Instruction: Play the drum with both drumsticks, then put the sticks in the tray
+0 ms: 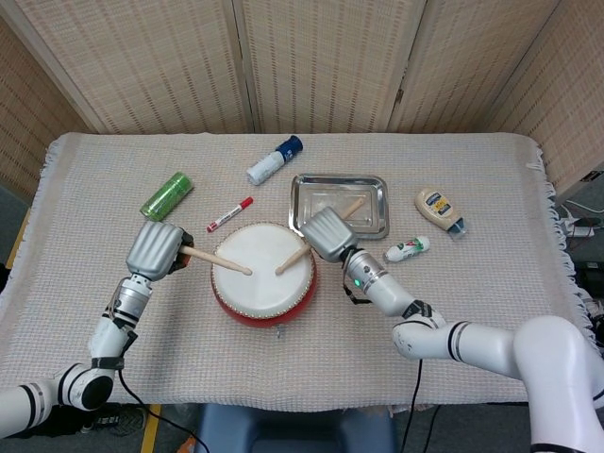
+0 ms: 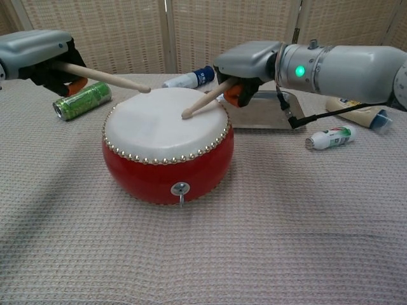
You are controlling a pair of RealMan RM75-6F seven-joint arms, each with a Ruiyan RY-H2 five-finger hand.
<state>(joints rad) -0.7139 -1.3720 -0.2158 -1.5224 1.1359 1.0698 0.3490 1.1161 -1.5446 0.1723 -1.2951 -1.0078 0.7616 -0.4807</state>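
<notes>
A: Where is the drum?
B: The drum [image 1: 262, 273] sits near the middle of the cloth [image 1: 491, 311], just in front of the tray [image 1: 377, 189]. It has a red body and a white skin.

A: What is the left hand doing?
B: The left hand [image 1: 156, 250] is at the drum's left side, fingers wrapped round the left stick [image 1: 215, 259]. In the chest view that stick's tip is lifted clear above the skin, near the far rim.

A: And the right hand?
B: The right hand [image 1: 327, 232] is at the drum's far right edge, between drum and tray, and it grips the right stick [image 1: 293, 260]. The stick slants down to the skin. In the chest view its tip looks to be touching the skin, or very nearly; I cannot tell which.

A: Anything in the tray?
B: In the head view the butt end of the right stick shows over the tray's floor, but it is held in the hand, not lying there.

A: What else is on the cloth?
B: A green can [image 1: 167, 195] lies to the far left, a red marker [image 1: 230, 213] is between the can and the drum, and a white tube [image 1: 274, 159] with a blue cap is behind the drum. Right of the tray lie a squeeze bottle [image 1: 439, 209] and a small white bottle [image 1: 407, 249].
</notes>
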